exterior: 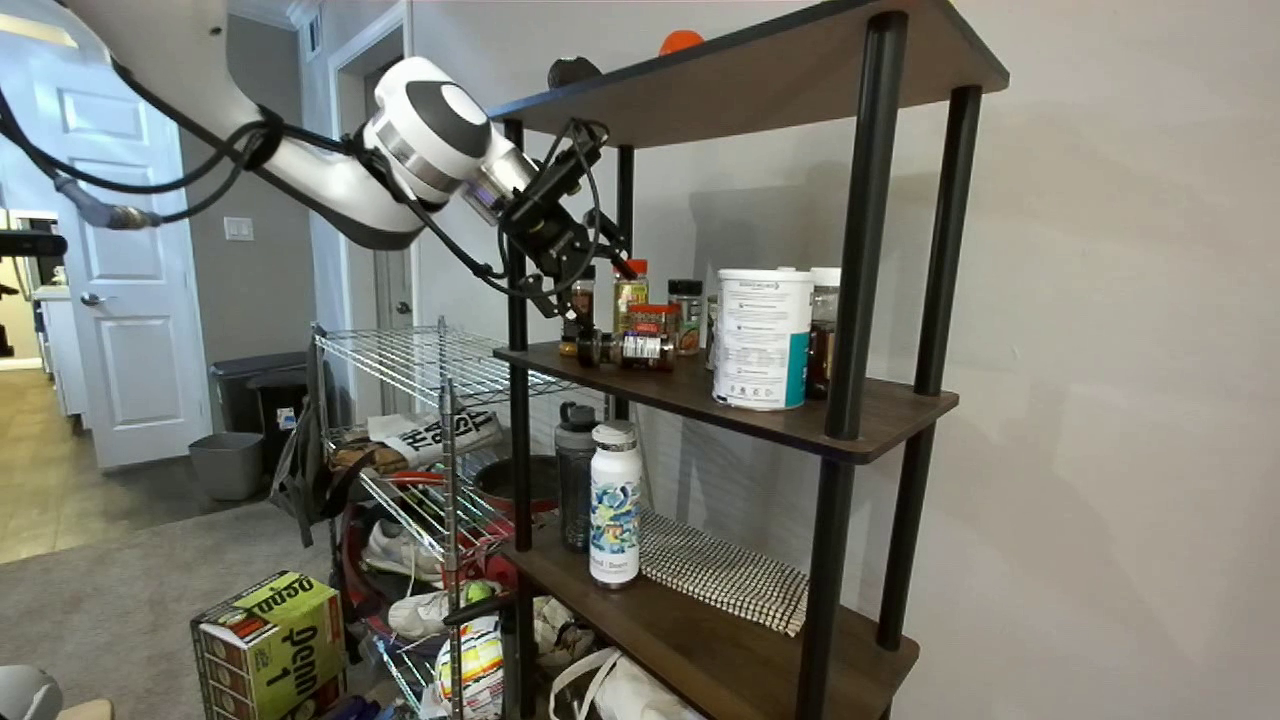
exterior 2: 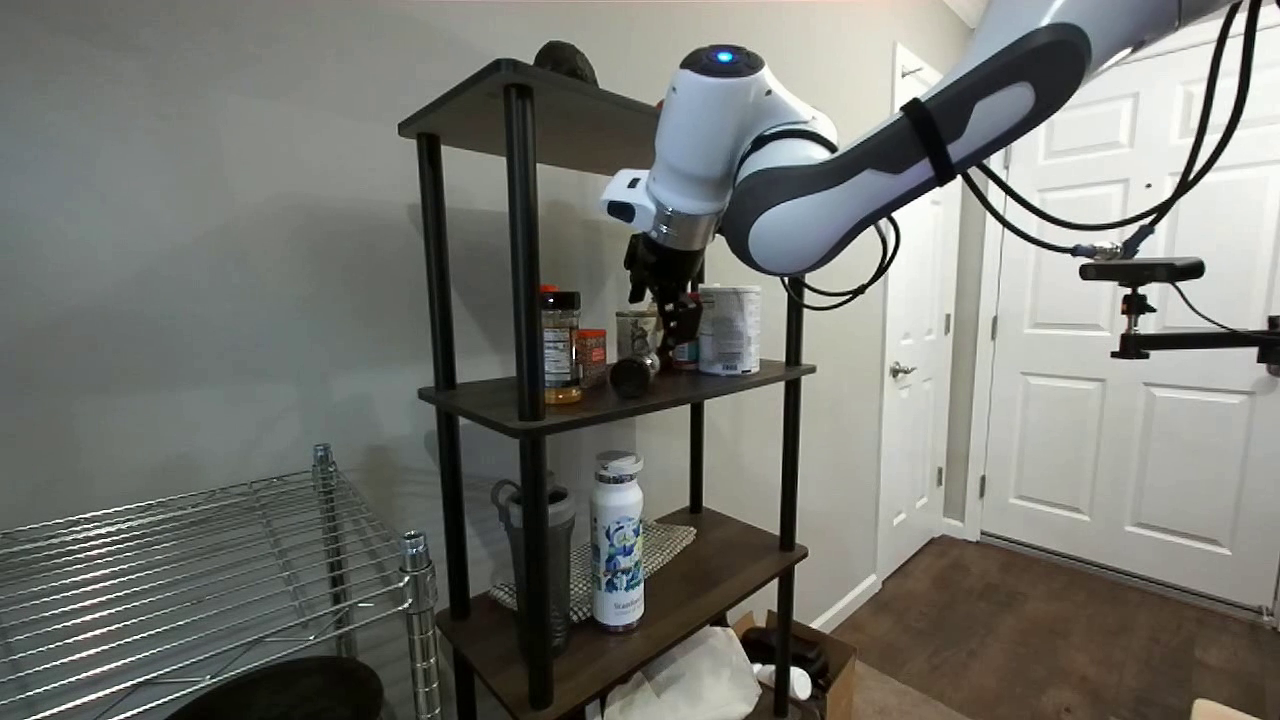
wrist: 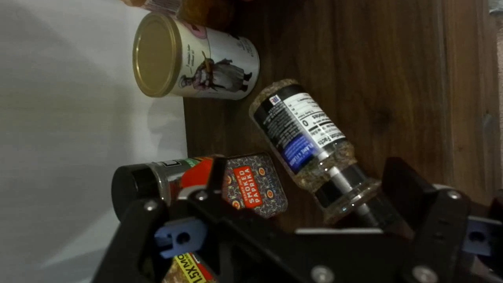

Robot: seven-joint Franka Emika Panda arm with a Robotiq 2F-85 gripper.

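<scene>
Dark wood shelf (wrist: 385,86) | pale wall (exterior: 1120,350), grey carpet (exterior: 110,600) | one spice jar (wrist: 302,135) lies near the front edge | one paprika tin (wrist: 257,186), one gold-lidded can (wrist: 212,65) stand nearer the back edge | fingers (wrist: 401,182) apart

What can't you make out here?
Wrist view: remaining wording on yellow-labelled container, hidden by black two-fingered gripper.
In an exterior view: base of rounded orange object, behind dark top shelf.
In an exterior view: part of white-capped brown bottle, behind white cylindrical canister.
</scene>
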